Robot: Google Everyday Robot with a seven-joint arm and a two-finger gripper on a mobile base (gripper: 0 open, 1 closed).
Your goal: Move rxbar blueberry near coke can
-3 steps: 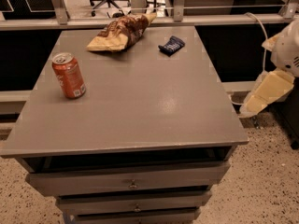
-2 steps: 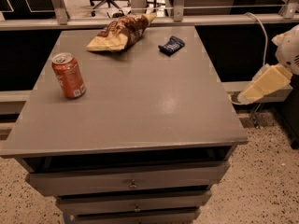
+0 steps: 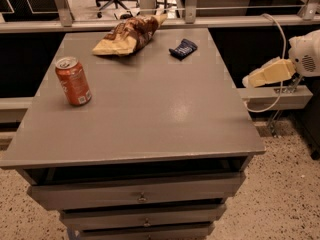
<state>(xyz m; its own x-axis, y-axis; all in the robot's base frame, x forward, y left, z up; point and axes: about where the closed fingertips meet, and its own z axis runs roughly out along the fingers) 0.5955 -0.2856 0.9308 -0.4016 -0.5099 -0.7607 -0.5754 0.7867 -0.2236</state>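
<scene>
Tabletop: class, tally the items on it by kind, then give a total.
Cans: 1, the coke can
Wrapped bars: 1, the rxbar blueberry
Bags: 1, the chip bag
Total: 3
The pincer is beyond the right edge of the table, apart from all three.

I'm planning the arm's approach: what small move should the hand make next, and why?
Probably swing the hand left and toward the far edge, to above the blue bar. The hand hangs off the table's right side, touching nothing, while the bar lies untouched near the far edge, right of the chip bag, and the can stands far left.
</scene>
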